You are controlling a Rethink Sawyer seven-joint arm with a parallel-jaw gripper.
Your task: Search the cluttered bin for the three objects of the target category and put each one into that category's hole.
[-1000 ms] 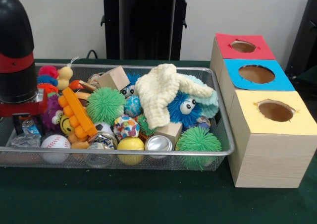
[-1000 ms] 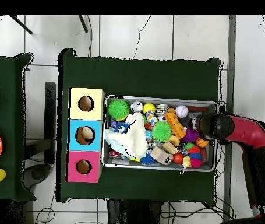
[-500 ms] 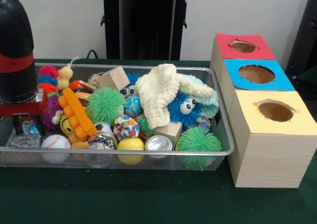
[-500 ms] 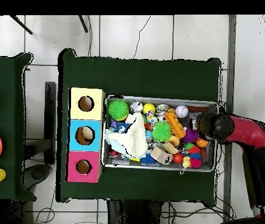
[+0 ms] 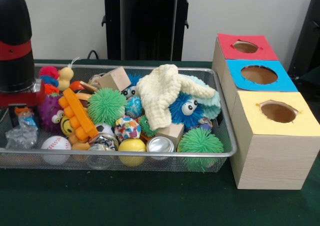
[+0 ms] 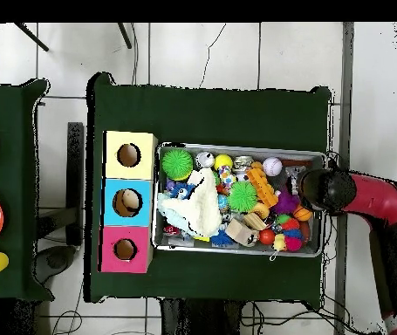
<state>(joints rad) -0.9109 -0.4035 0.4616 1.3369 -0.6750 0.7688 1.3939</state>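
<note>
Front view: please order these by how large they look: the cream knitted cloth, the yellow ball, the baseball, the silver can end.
1. cream knitted cloth, clearly largest.
2. baseball and yellow ball: they look alike, so no ranking between them.
3. silver can end, slightly smaller, though partly hidden behind the mesh bin rim.

pincer [image 5: 16, 117] tips hidden behind clear plastic item, arm [image 5: 15, 41] cut off at left edge

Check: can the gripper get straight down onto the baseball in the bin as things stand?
Probably yes. The baseball lies uncovered on the bin floor beside the clutter at the bin's end, close to the gripper, with nothing resting on it.
</note>
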